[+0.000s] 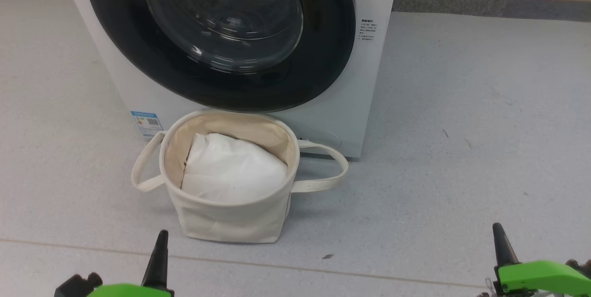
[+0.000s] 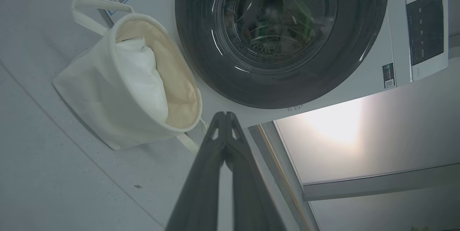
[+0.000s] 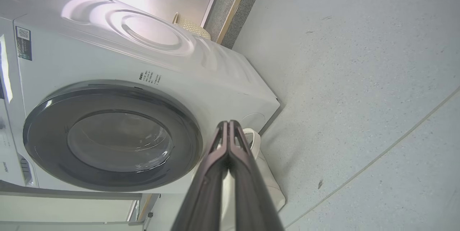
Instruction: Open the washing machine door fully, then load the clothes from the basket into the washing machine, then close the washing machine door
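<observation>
In front of the washing machine — door shut — the basket (white padding inside); my left claw and right claw pinched closed, empty.

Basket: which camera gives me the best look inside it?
The head view: it looks down into the basket, showing white padding inside. The left wrist view sees the mouth obliquely. The right wrist view catches a handle and side wall behind the right gripper.
</observation>
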{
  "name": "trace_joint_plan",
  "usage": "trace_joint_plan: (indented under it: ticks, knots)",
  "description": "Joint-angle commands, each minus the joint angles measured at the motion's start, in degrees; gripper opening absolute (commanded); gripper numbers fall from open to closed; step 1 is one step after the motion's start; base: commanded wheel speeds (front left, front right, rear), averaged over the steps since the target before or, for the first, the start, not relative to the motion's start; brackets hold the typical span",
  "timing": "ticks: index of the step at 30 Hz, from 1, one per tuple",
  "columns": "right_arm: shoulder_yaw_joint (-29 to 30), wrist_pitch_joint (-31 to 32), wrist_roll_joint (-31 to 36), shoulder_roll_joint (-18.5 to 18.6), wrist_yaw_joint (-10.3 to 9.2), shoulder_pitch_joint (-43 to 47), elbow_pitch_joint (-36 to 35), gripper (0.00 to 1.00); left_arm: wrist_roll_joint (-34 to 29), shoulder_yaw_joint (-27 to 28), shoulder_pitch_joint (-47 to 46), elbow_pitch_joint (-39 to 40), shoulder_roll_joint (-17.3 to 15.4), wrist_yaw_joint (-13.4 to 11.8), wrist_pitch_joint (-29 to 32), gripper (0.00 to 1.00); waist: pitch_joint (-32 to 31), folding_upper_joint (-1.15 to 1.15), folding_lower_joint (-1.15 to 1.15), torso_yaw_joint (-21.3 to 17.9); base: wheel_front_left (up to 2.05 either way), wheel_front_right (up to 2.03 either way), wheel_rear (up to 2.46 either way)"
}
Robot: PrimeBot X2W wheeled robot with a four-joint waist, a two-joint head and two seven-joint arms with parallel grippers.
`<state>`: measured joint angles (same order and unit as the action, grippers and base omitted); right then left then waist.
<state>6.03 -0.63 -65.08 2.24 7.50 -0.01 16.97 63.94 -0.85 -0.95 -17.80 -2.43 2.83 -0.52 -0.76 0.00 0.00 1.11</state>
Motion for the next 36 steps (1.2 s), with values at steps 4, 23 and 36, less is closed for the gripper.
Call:
trace_joint_plan:
  ticks: [4, 23, 36]
  knots:
    - [-0.6, 0.8, -3.1, 0.5, -0.01, -3.6, -2.3, 0.0, 3.1, 2.3, -3.2, 2.4, -0.3, 0.8, 0.7, 0.0, 0.1, 0.0, 0.0, -0.1, 0.0, 0.0, 0.0]
    - [0.0, 4.1, -15.9, 0.6, -0.01, -5.0, -2.6, 0.0, 16.5, 5.0, -4.3, 3.1, -0.4, 2.9, 4.1, 0.0, 0.5, 0.0, 0.0, -0.6, 0.0, 0.0, 0.0]
    - [0.4, 6.5, -24.9, 0.6, -0.01, -5.9, -2.9, 0.0, 25.9, 6.9, -5.1, 3.6, -0.4, 4.3, 6.4, 0.0, 0.9, 0.0, 0.0, -1.0, 0.0, 0.0, 0.0]
